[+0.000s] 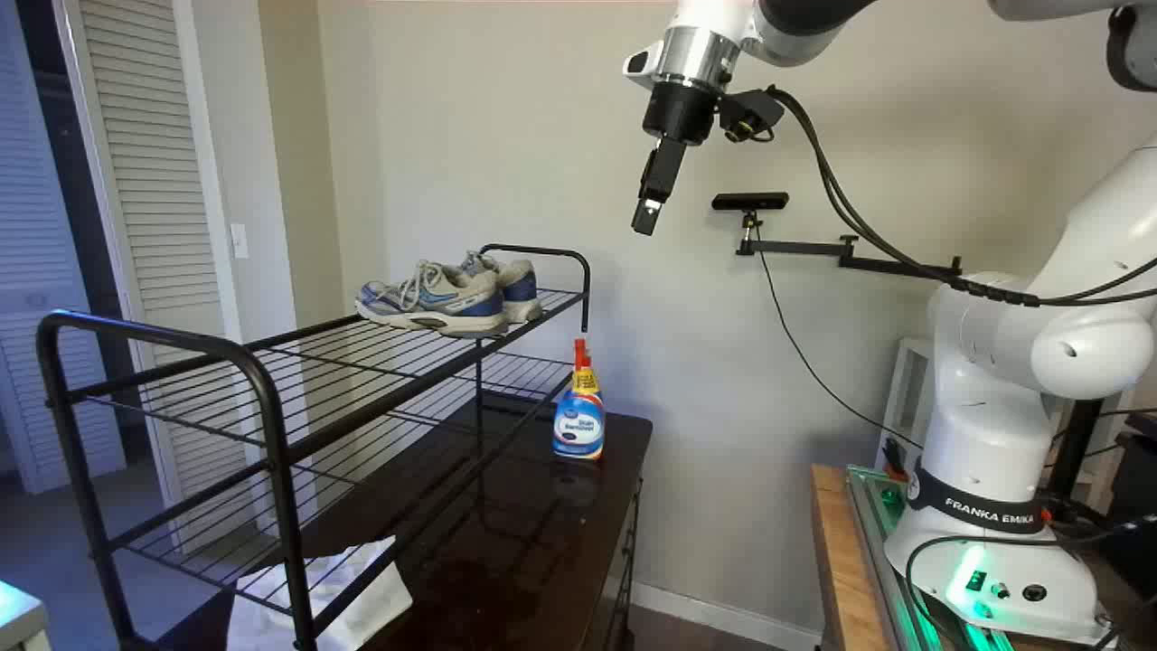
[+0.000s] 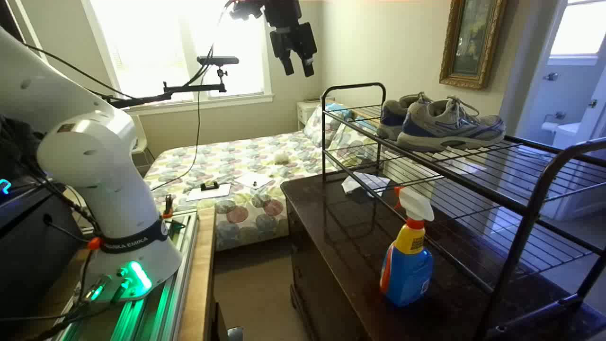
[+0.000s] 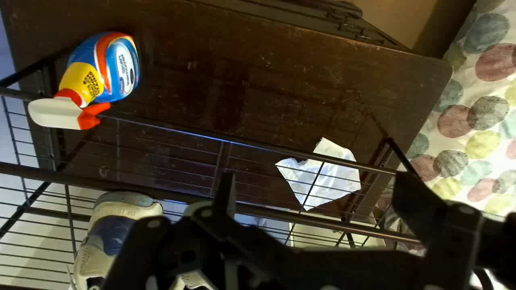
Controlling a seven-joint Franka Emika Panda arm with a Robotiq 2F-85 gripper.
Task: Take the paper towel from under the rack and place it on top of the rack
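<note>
The paper towel [image 1: 362, 592] is a white crumpled sheet lying on the dark table under the rack's lower shelf, near one end. It also shows in an exterior view [image 2: 362, 183] and, partly behind the rack's bars, in the wrist view [image 3: 336, 183]. The black wire rack [image 1: 389, 399] has two shelf levels and raised end rails; it shows in an exterior view [image 2: 454, 173] and the wrist view [image 3: 320, 220]. My gripper [image 1: 645, 217] is open and empty, high above the rack and apart from it. Its spread fingers show in an exterior view [image 2: 298, 72] and the wrist view [image 3: 316, 181].
Grey-blue sneakers [image 1: 443, 303] sit on the rack's top shelf toward the other end. A spray bottle [image 2: 407, 270] stands on the dark glossy table [image 3: 242, 80] beside the rack. A camera on a bracket [image 1: 750, 202] and a bed [image 2: 236, 166] lie beyond the table.
</note>
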